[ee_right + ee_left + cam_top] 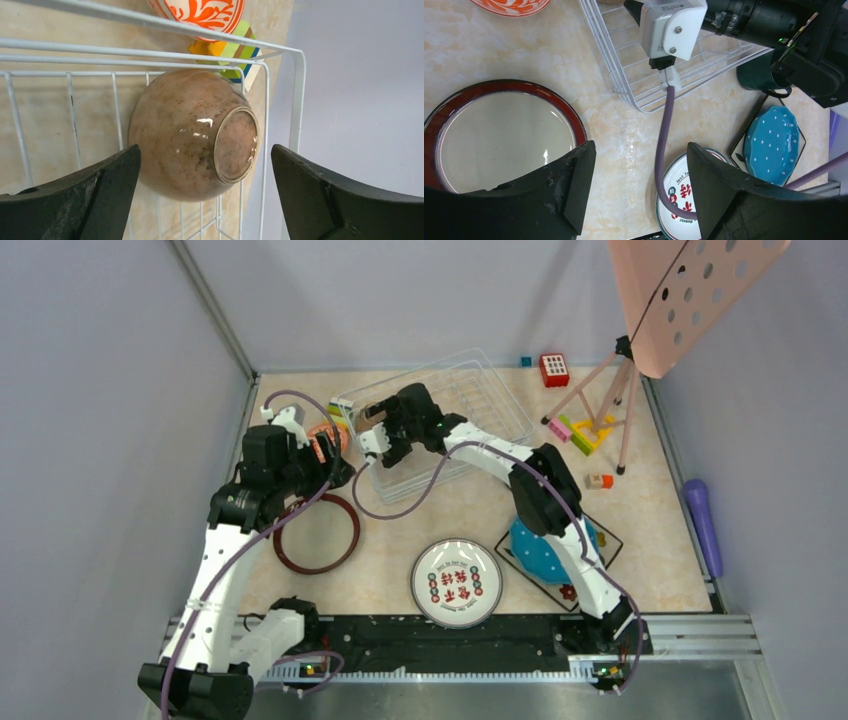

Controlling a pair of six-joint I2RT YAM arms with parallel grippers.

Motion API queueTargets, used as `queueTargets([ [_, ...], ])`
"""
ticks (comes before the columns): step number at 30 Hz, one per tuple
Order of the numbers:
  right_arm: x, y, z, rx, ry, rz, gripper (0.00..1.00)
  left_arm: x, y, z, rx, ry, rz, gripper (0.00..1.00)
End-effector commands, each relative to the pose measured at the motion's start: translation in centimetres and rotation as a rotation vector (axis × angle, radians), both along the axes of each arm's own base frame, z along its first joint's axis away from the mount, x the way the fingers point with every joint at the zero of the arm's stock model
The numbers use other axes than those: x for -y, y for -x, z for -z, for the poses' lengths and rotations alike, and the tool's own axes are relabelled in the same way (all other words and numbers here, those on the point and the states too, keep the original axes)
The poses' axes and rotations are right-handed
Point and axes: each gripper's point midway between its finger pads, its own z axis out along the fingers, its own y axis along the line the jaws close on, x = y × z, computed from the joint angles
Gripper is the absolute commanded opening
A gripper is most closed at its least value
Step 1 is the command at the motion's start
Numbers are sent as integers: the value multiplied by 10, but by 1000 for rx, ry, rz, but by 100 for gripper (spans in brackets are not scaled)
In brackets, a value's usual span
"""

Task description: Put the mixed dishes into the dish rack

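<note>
Centre frame: brown bowl (pixel 185 135) rests in the rack (pixel 298 100), right gripper (pixel 205 148) released around it; next, the left gripper (pixel 640 145), spread and empty, should take the red-rimmed plate (pixel 504 135) at left.

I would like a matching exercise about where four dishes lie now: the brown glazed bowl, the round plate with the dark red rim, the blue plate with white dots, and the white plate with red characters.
Things:
1. brown glazed bowl
2. round plate with dark red rim
3. blue plate with white dots
4. white plate with red characters

Places:
A. middle of the table, at its near edge
B. inside the white wire dish rack, at a corner
C. furthest left of the four
D. furthest right of the four

Pairs: 1-B, 2-C, 3-D, 4-A.
</note>
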Motion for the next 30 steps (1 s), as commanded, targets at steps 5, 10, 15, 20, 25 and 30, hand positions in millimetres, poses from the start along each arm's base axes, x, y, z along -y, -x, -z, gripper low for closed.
queueTargets([
  [5, -4, 25, -59, -100, -36, -55, 99, 4, -3, -4, 30, 13, 26, 73],
  [10, -5, 28, -92, -94, -151, -33, 99, 2, -3, -4, 30, 10, 17, 73],
  [15, 0, 27, -96, -87, -156, -15, 99, 1, -3, -6, 35, 10, 7, 73],
  [20, 4, 24, -75, -108, -117, -6, 99, -4, -3, -7, 44, 10, -35, 73],
  [25, 4, 18, -60, -113, -101, 7, 99, -24, -7, -8, 54, -19, -143, 72],
  [30, 4, 6, -52, -94, -111, 24, 98, -56, -9, -7, 57, -64, -291, 73],
])
